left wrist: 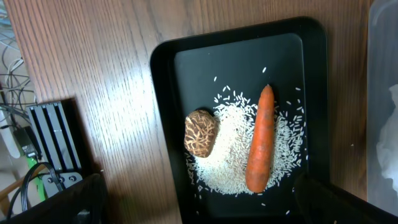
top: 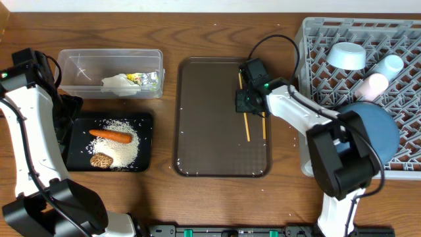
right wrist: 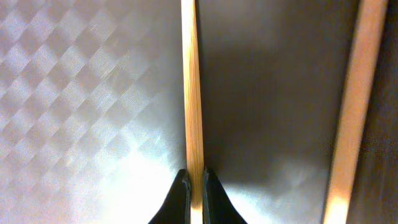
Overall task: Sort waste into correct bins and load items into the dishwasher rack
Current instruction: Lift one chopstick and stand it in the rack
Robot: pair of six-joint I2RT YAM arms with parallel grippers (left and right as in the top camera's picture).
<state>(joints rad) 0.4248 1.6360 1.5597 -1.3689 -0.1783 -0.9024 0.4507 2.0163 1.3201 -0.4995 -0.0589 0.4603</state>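
Chopstick [right wrist: 193, 93] was smooth pale wood; brown tray [right wrist: 81, 93] was checker-embossed, semi-gloss plastic; black tray [left wrist: 163, 124] was glossy plastic.

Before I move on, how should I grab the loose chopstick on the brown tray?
Pinch the loose chopstick mid-length from straight above, closing across its thin width: it lies flat on the brown tray, so only its sides are reachable.

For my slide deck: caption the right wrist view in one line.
Right gripper shut on one chopstick on the brown tray, the second chopstick lying apart beside it.
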